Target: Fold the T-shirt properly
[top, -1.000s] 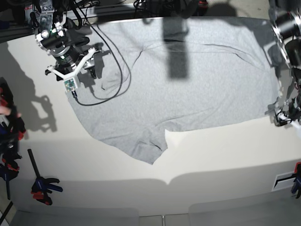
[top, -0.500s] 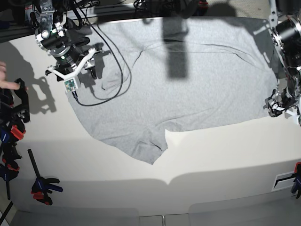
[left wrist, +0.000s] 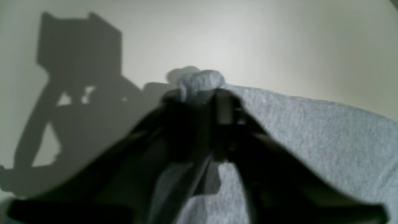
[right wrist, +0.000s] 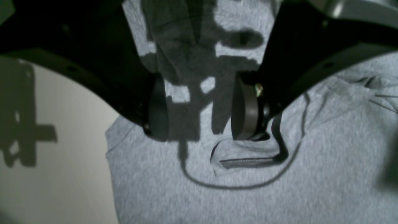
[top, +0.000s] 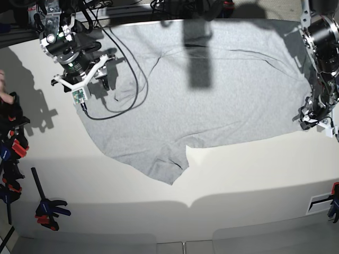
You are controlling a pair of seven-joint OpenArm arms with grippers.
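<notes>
— Left gripper (left wrist: 202,93), what's it doing? From the base view I only see it at the T-shirt's (top: 212,100) edge, at the side farthest from the other arm.

— Its wrist camera tells more: the dark jaws are pressed together on a small bunched nub of grey cloth, right at the shirt's edge, with bare desk (left wrist: 279,40) beyond and the gripper's shadow falling beside it. That camera is blurred, but the pinch on the fabric is plain.

— And the right gripper (right wrist: 199,115)?

— Spread wide, with nothing between the pads. It hangs over the shirt near the opposite edge. Its camera shows a small fold in the cloth just below one pad, and the thin shadow of a cable curving across the fabric.

— The cable (top: 127,69) itself shows only in the base view, a black loop trailing from that arm over the shirt.

— The base view also gives the whole shirt: spread flat over the far part of the desk, plain grey side up, with one flap reaching toward the near edge. Clamps (top: 48,207) lie well apart from the shirt, past the right arm's side.
</notes>
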